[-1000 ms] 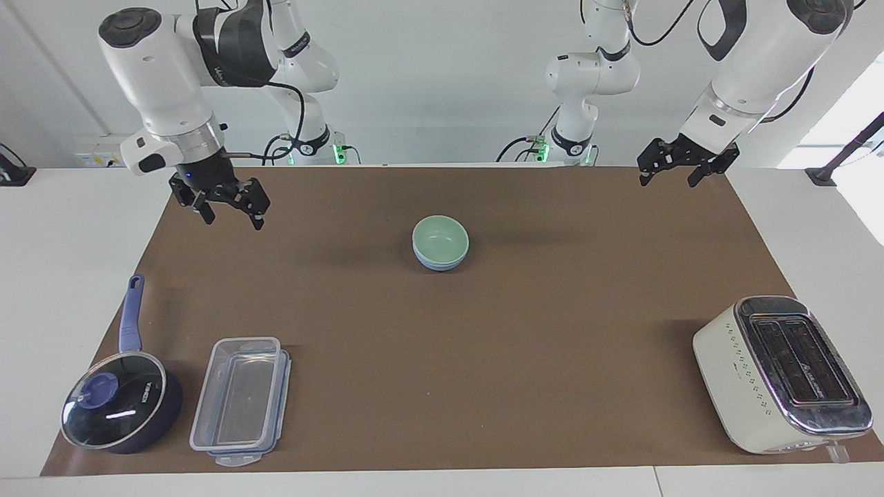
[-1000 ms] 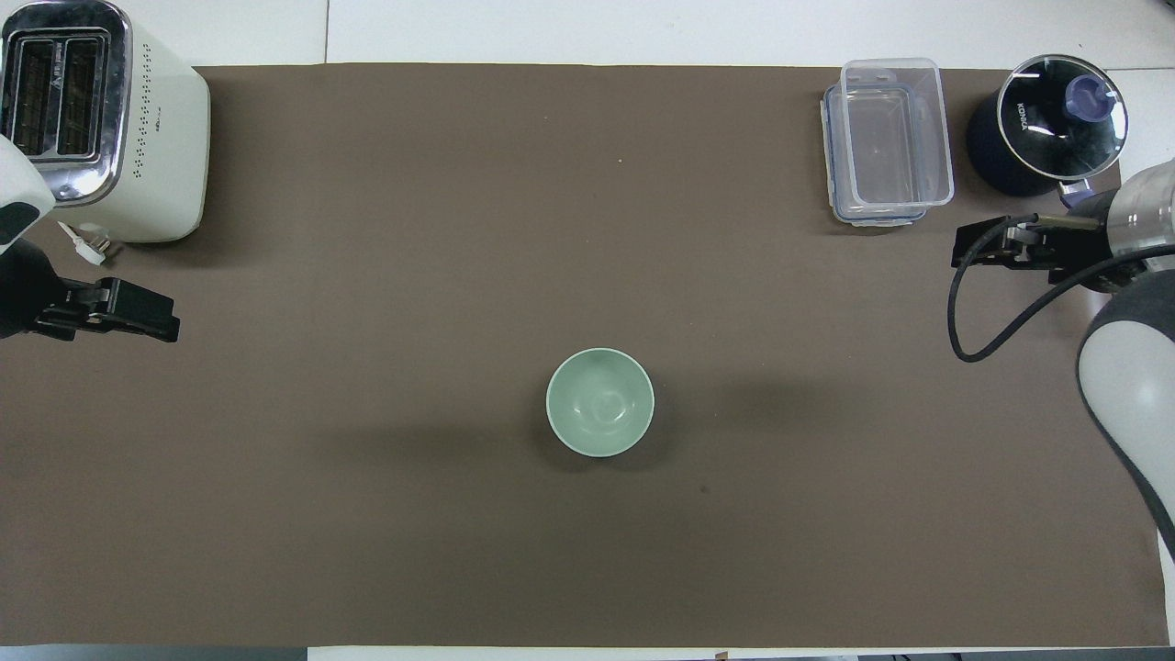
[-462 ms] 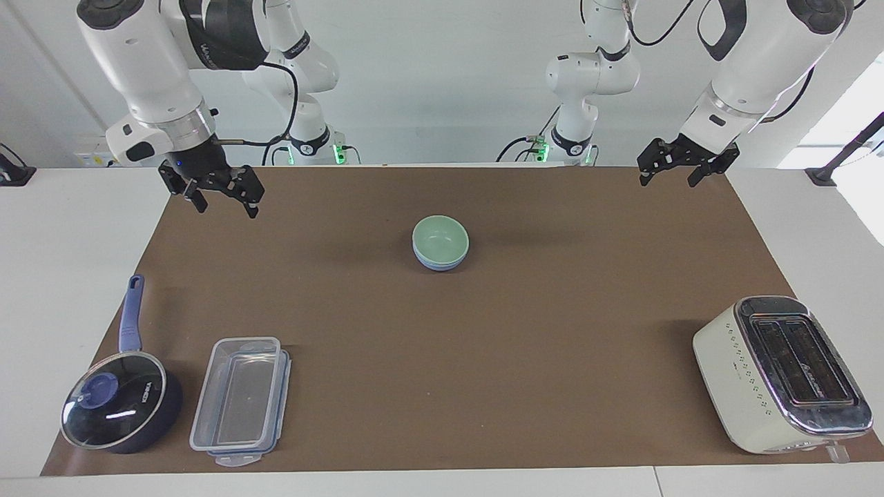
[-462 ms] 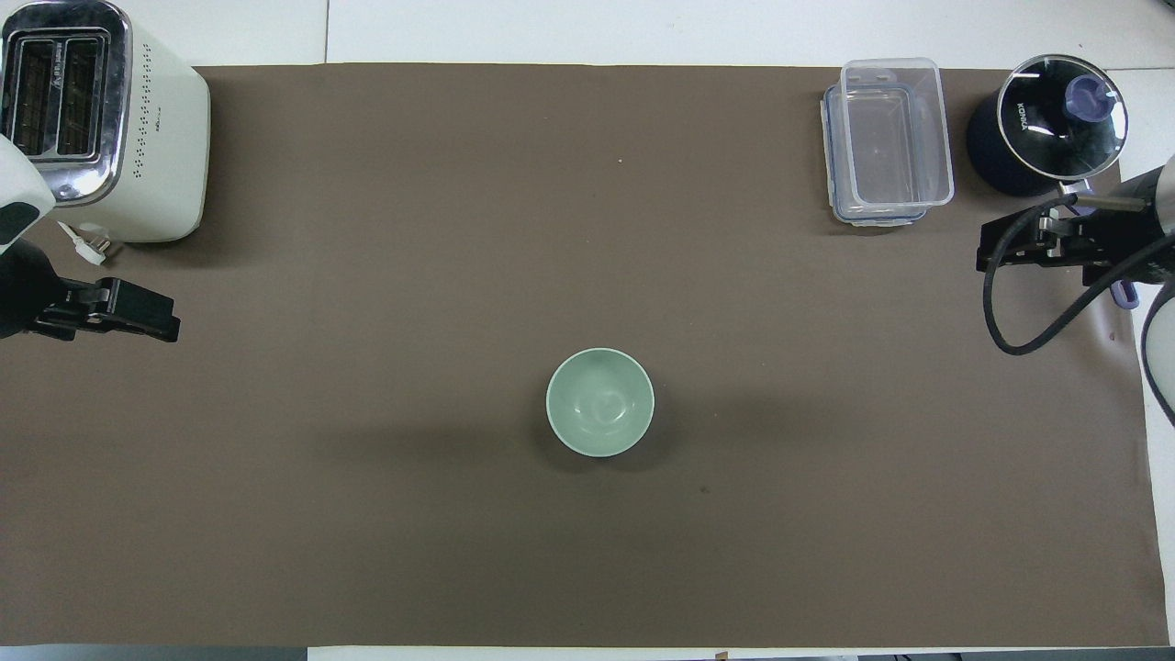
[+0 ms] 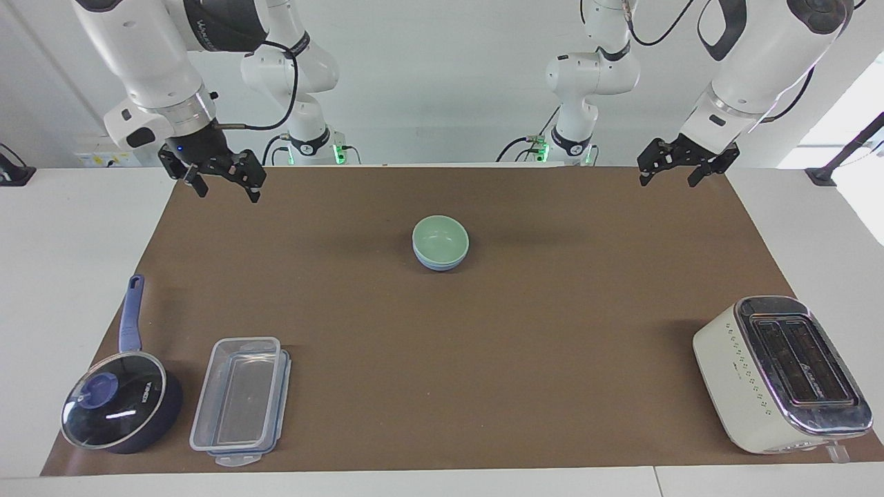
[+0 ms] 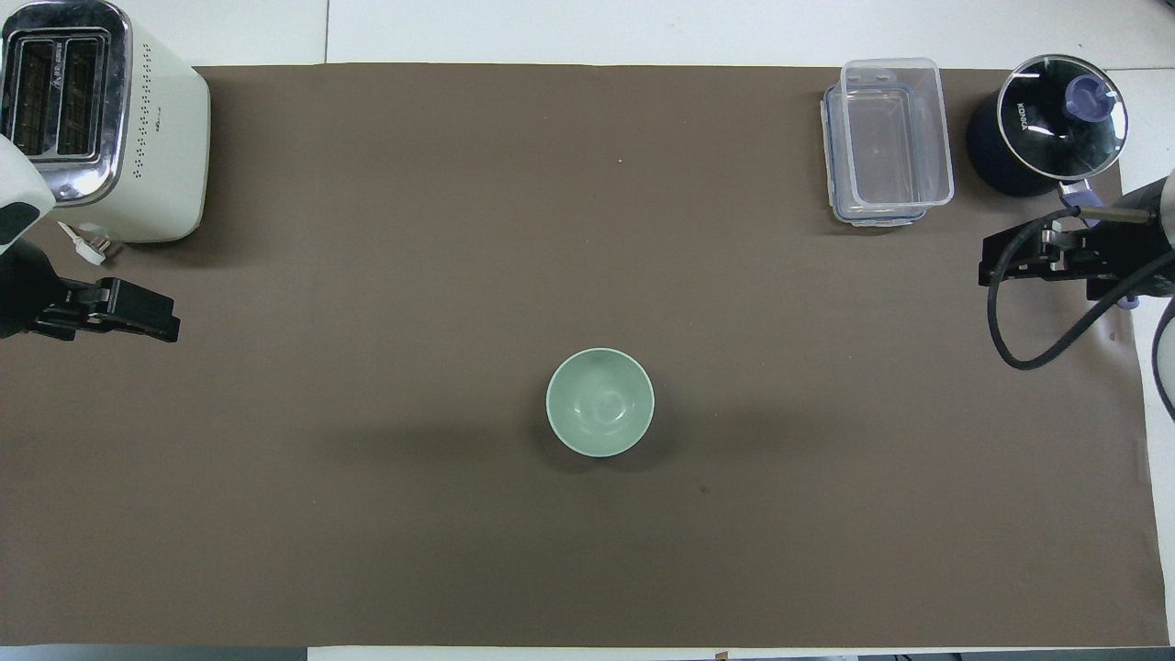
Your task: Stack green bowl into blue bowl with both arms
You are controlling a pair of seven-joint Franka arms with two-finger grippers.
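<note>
The green bowl [image 5: 440,238] [image 6: 599,402] sits nested inside the blue bowl [image 5: 439,264] at the middle of the brown mat. Only the blue bowl's lower wall shows in the facing view, and the overhead view hides it under the green bowl. My right gripper [image 5: 228,192] [image 6: 999,264] hangs open and empty over the middle of the mat's edge at the right arm's end. My left gripper [image 5: 668,181] [image 6: 158,318] hangs open and empty over the middle of the mat's edge at the left arm's end, well apart from the bowls. Both arms are raised.
A cream toaster [image 5: 780,373] [image 6: 101,119] stands at the left arm's end, farther from the robots than the bowls. A dark blue lidded saucepan [image 5: 121,407] [image 6: 1046,124] and a clear plastic container [image 5: 240,400] [image 6: 889,138] stand at the right arm's end.
My right gripper has lifted and drawn back from over the mat toward its own end of the table. The left arm and the stacked bowls have not moved.
</note>
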